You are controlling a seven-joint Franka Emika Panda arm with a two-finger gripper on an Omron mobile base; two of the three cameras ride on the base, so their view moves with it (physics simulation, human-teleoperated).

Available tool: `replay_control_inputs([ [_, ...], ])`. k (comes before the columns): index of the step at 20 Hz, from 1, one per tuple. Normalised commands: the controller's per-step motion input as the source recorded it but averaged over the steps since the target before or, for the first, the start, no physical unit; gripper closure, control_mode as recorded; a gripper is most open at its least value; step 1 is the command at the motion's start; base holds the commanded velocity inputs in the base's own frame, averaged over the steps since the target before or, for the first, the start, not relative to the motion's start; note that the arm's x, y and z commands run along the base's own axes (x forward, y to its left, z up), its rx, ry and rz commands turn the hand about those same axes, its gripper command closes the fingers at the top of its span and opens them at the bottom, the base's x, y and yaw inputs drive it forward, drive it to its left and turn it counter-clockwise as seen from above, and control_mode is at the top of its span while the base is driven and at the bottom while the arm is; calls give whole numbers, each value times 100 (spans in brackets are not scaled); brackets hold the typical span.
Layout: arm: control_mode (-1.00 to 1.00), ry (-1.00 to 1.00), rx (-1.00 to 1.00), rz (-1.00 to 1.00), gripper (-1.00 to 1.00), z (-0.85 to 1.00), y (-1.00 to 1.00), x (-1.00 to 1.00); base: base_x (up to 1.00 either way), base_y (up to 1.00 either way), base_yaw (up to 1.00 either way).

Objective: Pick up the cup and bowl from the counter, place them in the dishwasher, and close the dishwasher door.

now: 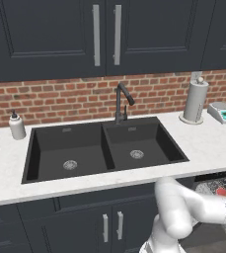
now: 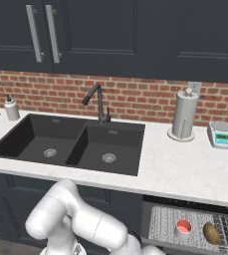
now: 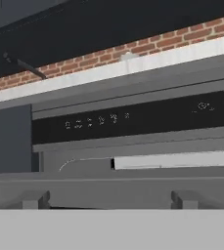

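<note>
Red cup [image 2: 183, 227] and brown bowl [image 2: 211, 233] sit in the dishwasher [image 2: 185, 226] rack; counter [image 2: 185, 169] carries neither. Gripper [image 3: 108, 200] open, empty. Judged remaining: close the door.

White speckled stone desk [image 2: 185, 172] right of black double sink [image 2: 70, 144] mostly free; tall paper-towel roll [image 2: 183, 115] and small white scale [image 2: 221, 134] crowd back wall. Grey wire-grid rack [image 2: 185, 224] below: red cup [image 2: 183, 227], brown bowl [image 2: 211, 233] occupy left and middle part, right part free.
</note>
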Motion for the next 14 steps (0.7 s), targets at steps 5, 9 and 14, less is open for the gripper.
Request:
replay_control_inputs([
  [5,-100,-6,4,7,-100,-98,59,100,0,0,0],
  [9,-100,0,1,6,-100,-100,66,100,0,0,0],
  [14,-100,0,0,5,-100,-100,68,100,0,0,0],
])
